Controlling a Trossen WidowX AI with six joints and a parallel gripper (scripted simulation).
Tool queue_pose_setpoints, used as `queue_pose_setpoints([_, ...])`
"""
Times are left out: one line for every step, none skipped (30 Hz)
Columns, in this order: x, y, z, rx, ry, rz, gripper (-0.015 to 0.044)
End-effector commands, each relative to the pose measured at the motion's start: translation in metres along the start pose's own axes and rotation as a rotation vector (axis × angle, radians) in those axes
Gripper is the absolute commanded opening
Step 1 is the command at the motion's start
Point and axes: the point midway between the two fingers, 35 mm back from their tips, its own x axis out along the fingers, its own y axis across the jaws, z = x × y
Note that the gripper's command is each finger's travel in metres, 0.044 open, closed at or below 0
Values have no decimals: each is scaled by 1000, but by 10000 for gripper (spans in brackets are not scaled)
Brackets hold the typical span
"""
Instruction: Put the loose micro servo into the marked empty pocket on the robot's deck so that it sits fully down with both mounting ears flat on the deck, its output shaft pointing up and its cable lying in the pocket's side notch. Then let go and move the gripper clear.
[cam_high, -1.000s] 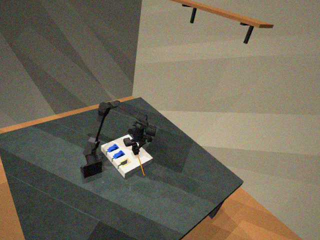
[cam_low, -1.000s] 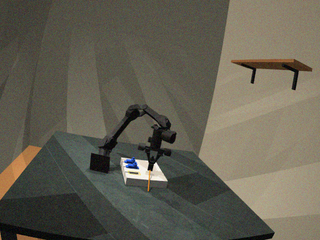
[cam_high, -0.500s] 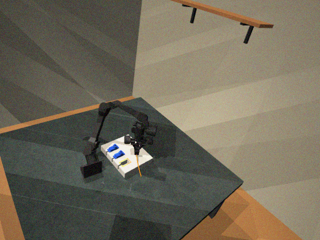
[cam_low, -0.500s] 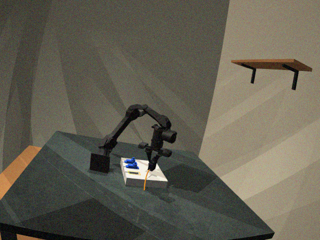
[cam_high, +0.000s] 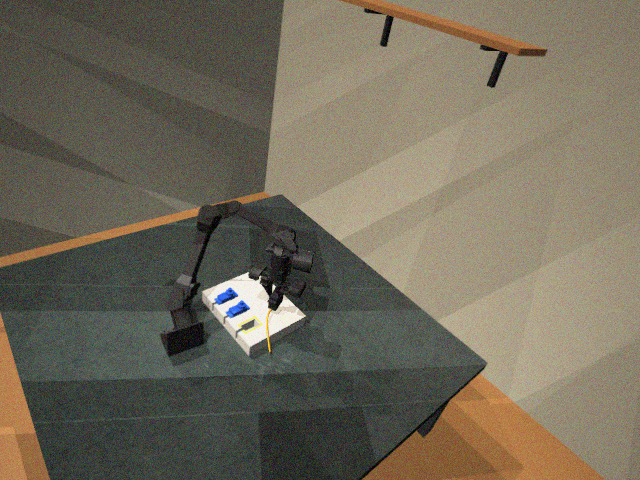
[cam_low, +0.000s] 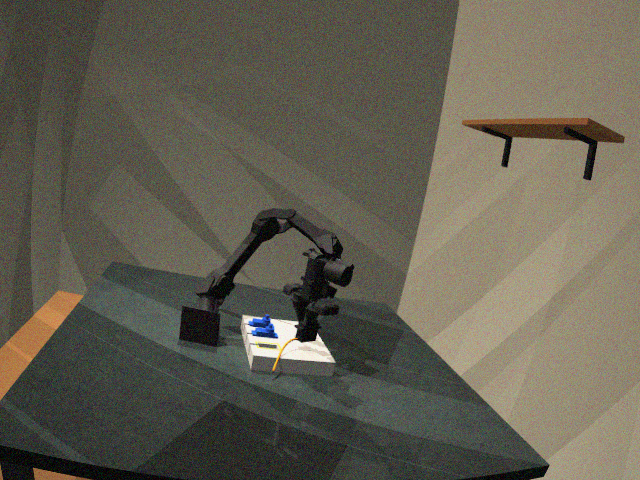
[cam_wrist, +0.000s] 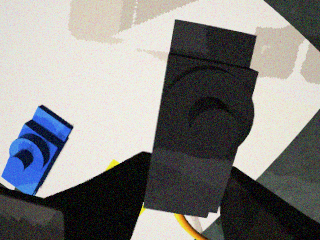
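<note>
The pincer (cam_high: 275, 299) hangs over the white deck (cam_high: 289, 322), toward its far long edge, with bare deck and dark counter (cam_high: 361, 330) beyond that edge; the yellow-marked pocket (cam_high: 249, 324) lies below-left of it in the top view, apart from it, and two blue servos (cam_high: 232, 302) sit seated further left in the same row. Pincer is clamped partway closed on the dark micro servo (cam_wrist: 203, 127), held above the deck, not in the pocket. Its orange cable (cam_high: 268, 330) trails from under the pincer down over the deck's near edge to the counter.
</note>
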Motion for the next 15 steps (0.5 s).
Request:
queue_pose_setpoints([-1, -1, -1, 128, 1, -5, 0])
queue_pose_setpoints([-1, -1, -1, 163, 1, -5, 0])
queue_pose_setpoints([-1, -1, -1, 197, 1, -5, 0])
queue_pose_setpoints([-1, -1, -1, 232, 1, -5, 0])
queue_pose_setpoints([-1, -1, -1, 267, 1, -5, 0])
queue_pose_setpoints([-1, -1, -1, 302, 1, -5, 0])
queue_pose_setpoints([-1, -1, -1, 336, 0, -6, 0])
queue_pose_setpoints([-1, -1, -1, 371, 0, -6, 0])
queue_pose_setpoints([-1, -1, -1, 406, 0, -6, 0])
queue_pose_setpoints([-1, -1, -1, 434, 0, -6, 0])
queue_pose_setpoints([-1, -1, -1, 452, 0, -6, 0])
queue_pose_setpoints([-1, -1, -1, 458, 0, -6, 0])
queue_pose_setpoints([-1, -1, -1, 458, 0, -6, 0])
queue_pose_setpoints([-1, -1, -1, 458, 0, -6, 0])
queue_pose_setpoints([-1, -1, -1, 458, 0, -6, 0])
